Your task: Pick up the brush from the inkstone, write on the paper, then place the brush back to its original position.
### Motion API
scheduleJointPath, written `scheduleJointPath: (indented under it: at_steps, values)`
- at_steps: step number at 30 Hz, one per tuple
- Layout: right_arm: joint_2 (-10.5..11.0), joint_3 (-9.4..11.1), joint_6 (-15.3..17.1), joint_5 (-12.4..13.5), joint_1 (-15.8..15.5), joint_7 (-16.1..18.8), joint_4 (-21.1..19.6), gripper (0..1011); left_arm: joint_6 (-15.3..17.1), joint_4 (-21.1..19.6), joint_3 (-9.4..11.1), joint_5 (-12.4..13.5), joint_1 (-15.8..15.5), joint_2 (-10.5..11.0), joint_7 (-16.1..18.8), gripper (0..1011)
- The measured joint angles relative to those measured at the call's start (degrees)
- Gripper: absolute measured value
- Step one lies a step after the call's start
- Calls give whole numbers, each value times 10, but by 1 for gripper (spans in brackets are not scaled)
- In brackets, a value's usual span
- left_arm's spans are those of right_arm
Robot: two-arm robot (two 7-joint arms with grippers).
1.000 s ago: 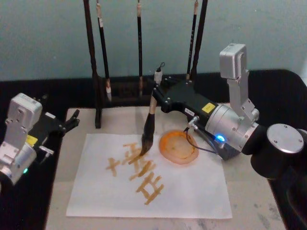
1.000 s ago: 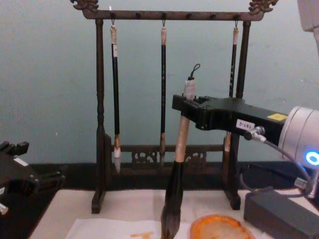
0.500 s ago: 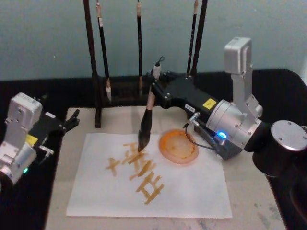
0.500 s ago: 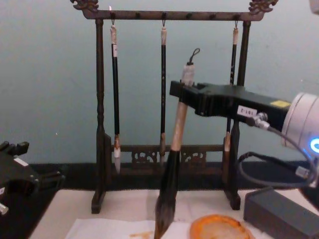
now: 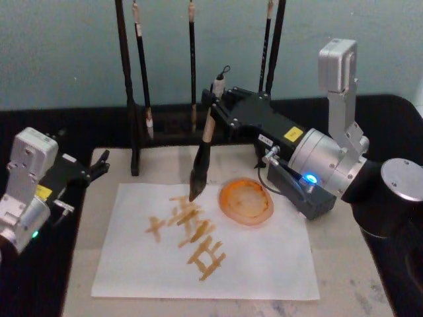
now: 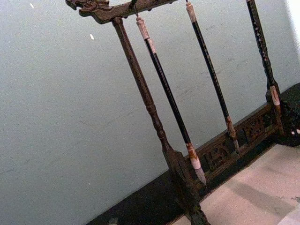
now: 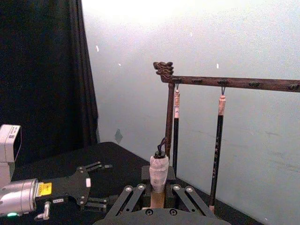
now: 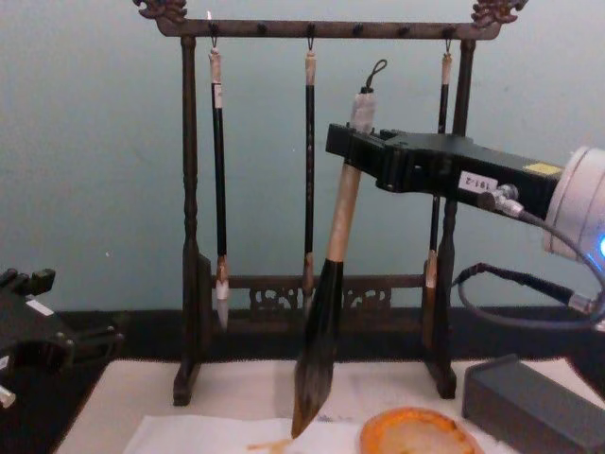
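A: Where's the brush [image 5: 201, 158]?
B: Right gripper [image 5: 214, 113] pinches its top — tilted, tuft over the paper's [image 5: 264, 264] far edge, inkstone [image 5: 246, 201] just right.
A: Left gripper [image 5: 96, 169]?
B: Spread, parked beyond the paper's left edge.

The black desk [image 5: 396, 112] carries a cream mat [image 5: 347, 271], on which stand the wooden brush rack [image 5: 135, 162] at the back and the white paper [image 5: 264, 264] in front, an orange inkstone [image 5: 246, 201] apparently overlapping the paper's far edge.
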Motion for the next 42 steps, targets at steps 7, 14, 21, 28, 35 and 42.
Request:
scheduleJointPath:
  at_steps: [7, 14, 21, 28, 35, 42]
  values:
    - [1, 0, 1, 1, 0, -1, -1, 172, 0, 0, 0, 0, 0, 0, 0, 1010]
    - [1, -1, 1, 1, 0, -1, -1, 172, 0, 0, 0, 0, 0, 0, 0, 1010]
    - [0, -1, 1, 0, 0, -1, 0, 172, 0, 0, 0, 0, 0, 0, 0, 1010]
    - [0, -1, 0, 0, 0, -1, 0, 172, 0, 0, 0, 0, 0, 0, 0, 1010]
    - [-1, 10, 13, 26, -1, -2, -9, 172, 0, 0, 0, 0, 0, 0, 0, 1009]
    - [10, 45, 45, 87, -10, -14, -39, 172, 0, 0, 0, 0, 0, 0, 0, 1010]
